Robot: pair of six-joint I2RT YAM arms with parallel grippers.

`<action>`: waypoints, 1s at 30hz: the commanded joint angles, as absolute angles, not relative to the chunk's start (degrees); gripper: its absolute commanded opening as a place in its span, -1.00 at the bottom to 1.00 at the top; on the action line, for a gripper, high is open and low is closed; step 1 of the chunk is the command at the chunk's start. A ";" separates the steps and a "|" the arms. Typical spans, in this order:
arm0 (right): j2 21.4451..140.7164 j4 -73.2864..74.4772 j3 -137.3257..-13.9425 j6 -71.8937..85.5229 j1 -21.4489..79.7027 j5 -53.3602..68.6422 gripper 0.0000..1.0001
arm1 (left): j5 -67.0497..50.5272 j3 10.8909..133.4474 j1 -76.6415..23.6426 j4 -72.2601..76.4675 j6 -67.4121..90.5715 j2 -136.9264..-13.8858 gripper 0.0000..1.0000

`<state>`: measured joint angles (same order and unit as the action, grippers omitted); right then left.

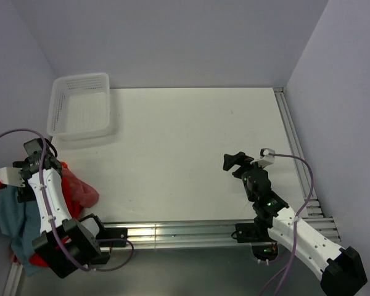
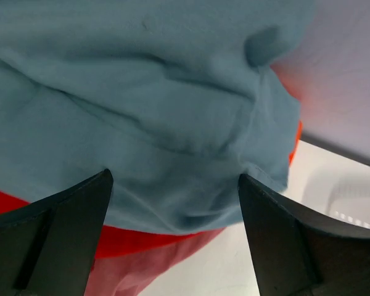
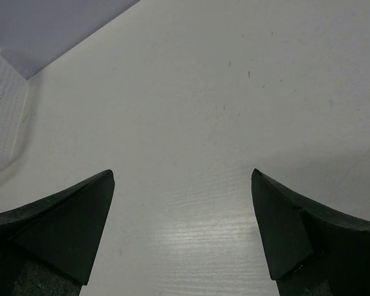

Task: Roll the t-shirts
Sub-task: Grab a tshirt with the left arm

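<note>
A white perforated basket (image 1: 80,105) sits upper left on the white worktop (image 1: 191,135), with pale lilac walls around. The t-shirts (image 1: 15,213) lie heaped at lower left (grey-blue on top, red and pink beneath), close below the left tool (image 2: 174,185), its jaws spread. The right tool (image 3: 182,179), also spread, hangs over the worktop, right of centre.

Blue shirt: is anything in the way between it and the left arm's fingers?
No, nothing visible. The blue shirt sits right between the open left fingers, with no other cloth in front of it.
</note>
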<state>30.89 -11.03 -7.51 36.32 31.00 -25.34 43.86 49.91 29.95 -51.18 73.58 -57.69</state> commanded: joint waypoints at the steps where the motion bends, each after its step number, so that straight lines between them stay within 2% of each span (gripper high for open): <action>1: 32.08 -13.54 -10.19 35.86 31.29 -25.05 0.96 | 38.67 48.61 32.78 -46.07 71.19 -58.44 0.78; 5: 32.52 -13.18 -10.37 35.77 31.29 -25.22 0.96 | 34.55 46.67 37.51 -43.43 70.32 -60.64 0.67; 7: 32.34 -13.53 -10.11 35.77 31.29 -25.14 0.96 | 32.53 46.67 39.80 -42.72 69.17 -61.17 0.41; 9: 32.17 -13.54 -10.02 35.77 31.38 -25.22 0.96 | 32.00 46.32 39.90 -41.67 68.56 -60.47 -0.43; 10: 32.17 -13.62 -10.02 35.77 31.38 -25.31 0.96 | 31.82 45.97 39.99 -41.31 67.86 -59.60 -0.98; 20: 33.13 -13.71 -10.55 35.77 31.38 -25.31 0.96 | 24.62 46.22 35.60 -38.67 64.95 -38.69 -0.99; 27: 32.87 -14.15 -10.28 35.60 31.38 -24.96 0.95 | 12.05 57.82 32.52 -41.92 65.21 -37.18 -0.99; 30: 33.22 -13.98 -10.46 35.60 31.29 -24.96 0.95 | 12.48 61.86 31.47 -45.08 65.48 -37.35 -0.99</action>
<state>32.97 -12.05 -7.64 36.14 31.00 -24.75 16.67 56.07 32.36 -46.72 65.56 -38.09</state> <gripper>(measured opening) 0.975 0.047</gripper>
